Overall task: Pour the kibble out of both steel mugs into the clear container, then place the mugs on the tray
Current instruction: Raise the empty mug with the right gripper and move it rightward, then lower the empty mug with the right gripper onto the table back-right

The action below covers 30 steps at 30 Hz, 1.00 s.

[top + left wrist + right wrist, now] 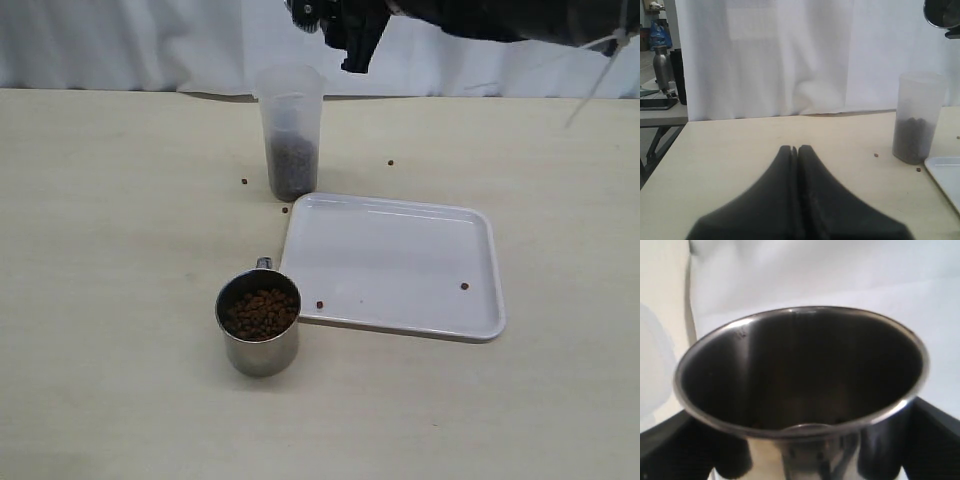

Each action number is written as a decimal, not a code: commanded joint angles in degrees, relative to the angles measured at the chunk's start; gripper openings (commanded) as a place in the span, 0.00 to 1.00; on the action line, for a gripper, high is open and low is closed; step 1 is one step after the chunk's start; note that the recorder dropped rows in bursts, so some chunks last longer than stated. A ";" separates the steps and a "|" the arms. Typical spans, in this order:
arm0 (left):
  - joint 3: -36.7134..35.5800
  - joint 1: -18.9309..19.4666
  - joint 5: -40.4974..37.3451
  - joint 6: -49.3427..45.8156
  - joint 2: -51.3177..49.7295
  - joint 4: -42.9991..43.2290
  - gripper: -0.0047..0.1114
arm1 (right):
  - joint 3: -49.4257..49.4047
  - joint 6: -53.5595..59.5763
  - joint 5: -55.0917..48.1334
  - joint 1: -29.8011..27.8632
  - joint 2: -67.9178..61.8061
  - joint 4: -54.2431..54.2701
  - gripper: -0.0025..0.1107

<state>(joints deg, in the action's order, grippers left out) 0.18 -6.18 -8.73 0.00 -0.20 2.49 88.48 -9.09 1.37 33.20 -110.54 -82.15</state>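
One steel mug (pixel 259 322) stands upright on the table in front of the tray's left corner, about half full of kibble (pixel 261 313). The other steel mug (pixel 800 390) looks empty inside and sits between the fingers (pixel 700 450) of my right gripper (pixel 810 457), which is shut on it. That gripper (pixel 355 38) hangs high above and just right of the clear container (pixel 290 120), which holds kibble (pixel 291 165) in its lower part. The white tray (pixel 400 255) lies flat to the right. My left gripper (pixel 797 149) is shut on nothing, well above the table, left of the container (pixel 918 116).
Stray pellets lie on the table by the container (pixel 244 181), farther right (pixel 390 163), at the tray's front edge (pixel 320 304), and one on the tray (pixel 464 286). A white curtain closes off the back. A side table with bottles (pixel 662 65) stands beyond the table's edge.
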 commanded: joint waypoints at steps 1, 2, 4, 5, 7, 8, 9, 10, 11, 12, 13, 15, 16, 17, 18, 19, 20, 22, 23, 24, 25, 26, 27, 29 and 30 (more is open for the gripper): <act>-0.18 -0.56 0.60 0.00 0.20 -0.01 0.04 | -4.77 -2.42 13.84 -4.25 2.42 2.23 0.07; -0.18 -0.56 0.60 0.00 0.20 -0.01 0.04 | -6.03 -3.54 15.67 -5.39 2.76 2.23 0.07; -0.18 -0.56 0.60 0.00 0.20 -0.01 0.04 | -8.68 -4.12 20.52 -7.80 3.56 2.23 0.07; -0.18 -0.56 0.60 0.00 0.20 -0.01 0.04 | -10.28 -4.60 23.89 -9.30 3.94 2.23 0.07; -0.18 -0.56 0.60 0.00 0.20 -0.01 0.04 | -13.14 -6.35 30.41 -12.71 4.48 2.23 0.07; -0.18 -0.56 0.60 0.00 0.20 -0.01 0.04 | -14.35 -7.96 34.13 -14.64 4.48 1.99 0.07; -0.18 -0.56 0.60 0.00 0.20 -0.01 0.04 | -15.57 -9.60 37.77 -16.66 4.48 1.83 0.07; -0.18 -0.56 0.60 0.00 0.20 -0.01 0.04 | -16.57 -10.60 41.20 -18.38 4.38 1.83 0.07; -0.18 -0.56 0.60 0.00 0.20 -0.01 0.04 | -17.92 -11.64 44.30 -20.48 4.24 1.83 0.07; -0.18 -0.56 0.60 0.00 0.20 -0.01 0.04 | -19.21 -12.78 47.02 -22.61 3.97 1.83 0.07; -0.18 -0.56 0.60 0.00 0.20 -0.01 0.04 | -20.21 -13.49 48.67 -24.31 3.68 1.83 0.07; -0.18 -0.56 0.60 0.00 0.20 -0.01 0.04 | -22.40 -15.05 50.73 -28.13 2.57 1.99 0.07; -0.18 -0.56 0.60 0.00 0.20 -0.01 0.04 | -23.42 -15.74 50.76 -29.84 1.75 2.36 0.07; -0.18 -0.56 0.60 0.00 0.20 -0.01 0.04 | -24.27 -15.97 50.76 -31.34 0.68 3.18 0.07; -0.18 -0.56 0.60 0.00 0.20 -0.01 0.04 | -24.97 -15.97 50.76 -32.69 -0.63 4.07 0.07; -0.18 -0.56 0.60 0.00 0.20 -0.01 0.04 | -25.30 -15.97 50.76 -33.61 -1.82 4.66 0.07; -0.18 -0.56 0.60 0.00 0.20 -0.01 0.04 | -25.28 -15.72 50.76 -34.55 -3.49 5.33 0.07; -0.18 -0.56 0.60 0.00 0.20 -0.01 0.04 | -25.28 -14.69 51.23 -35.53 -6.75 7.19 0.07; -0.18 -0.56 0.60 0.00 0.20 -0.01 0.04 | -25.28 -12.90 51.99 -35.75 -8.60 9.35 0.07; -0.18 -0.56 0.60 0.00 0.20 -0.01 0.04 | -25.28 -10.91 52.91 -35.75 -10.51 12.06 0.07; -0.18 -0.56 0.60 0.00 0.20 -0.01 0.04 | -25.28 -8.64 53.97 -35.75 -12.42 14.50 0.07; -0.18 -0.56 0.60 0.00 0.20 -0.01 0.04 | -25.28 -6.44 55.37 -35.75 -14.33 17.61 0.07; -0.18 -0.56 0.60 0.00 0.20 -0.01 0.04 | -25.18 -4.49 57.67 -35.75 -16.26 20.93 0.07; -0.18 -0.56 0.60 0.00 0.20 -0.01 0.04 | -25.18 -1.70 63.10 -35.75 -19.54 28.10 0.07; -0.18 -0.56 0.60 0.00 0.20 -0.01 0.04 | -25.18 -0.84 65.59 -35.75 -21.22 31.57 0.07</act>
<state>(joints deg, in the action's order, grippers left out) 0.18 -6.18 -8.73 0.00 -0.20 2.49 63.26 -14.27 59.42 -2.18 -128.22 -61.10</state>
